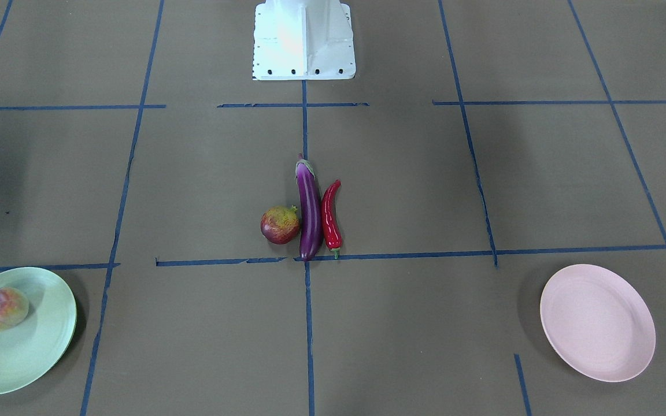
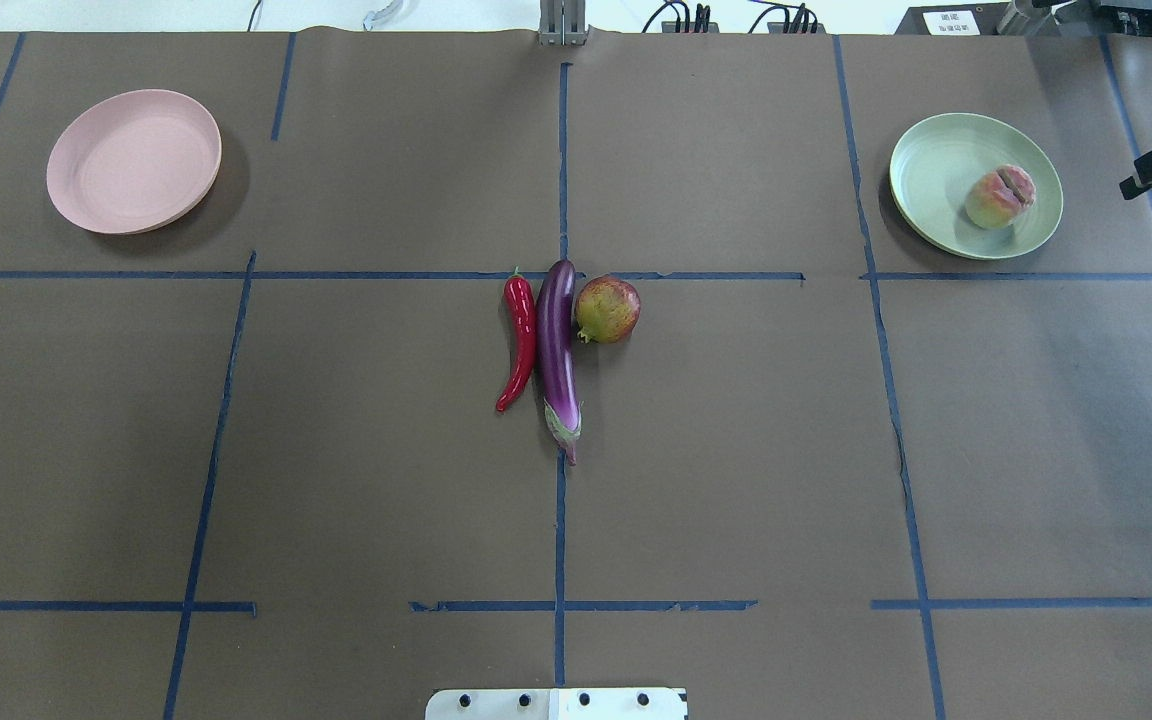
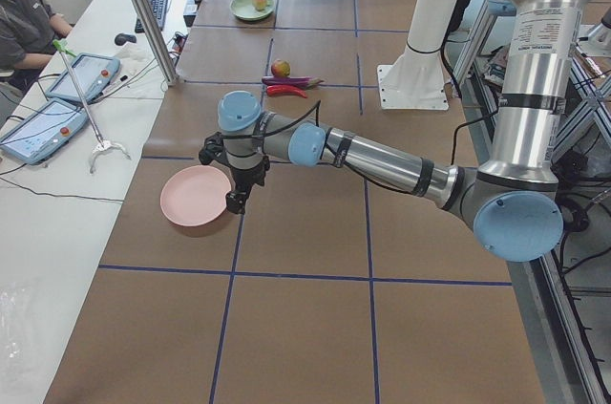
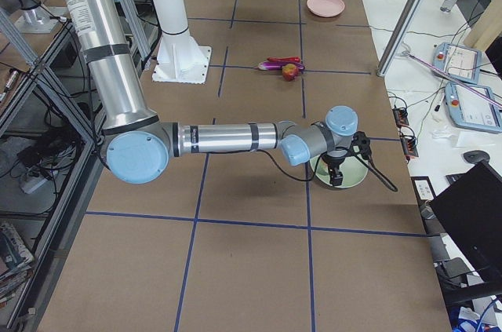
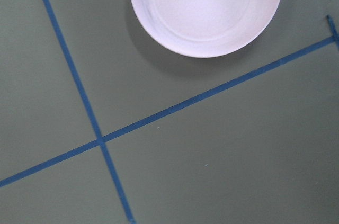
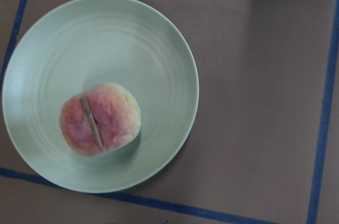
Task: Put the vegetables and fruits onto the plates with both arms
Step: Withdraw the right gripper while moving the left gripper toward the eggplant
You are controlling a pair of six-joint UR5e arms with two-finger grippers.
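The purple eggplant (image 2: 557, 350) lies at the table's middle, with the red chili pepper (image 2: 519, 342) and the pomegranate (image 2: 607, 309) against its two sides. The peach (image 2: 1000, 197) rests on the pale green plate (image 2: 936, 160), also seen in the right wrist view (image 6: 132, 49). The pale pink plate (image 2: 133, 160) is empty and shows in the left wrist view (image 5: 206, 7). My left gripper (image 3: 235, 202) hangs above the table beside the pink plate. My right gripper (image 4: 336, 178) hovers over the green plate's edge. Both hold nothing and are open.
Blue tape lines (image 2: 561, 170) divide the brown table into squares. The white base block (image 1: 304, 40) stands at the robot's side of the table. Operators' tablets (image 3: 43, 127) and cables lie on the white bench beyond the far edge.
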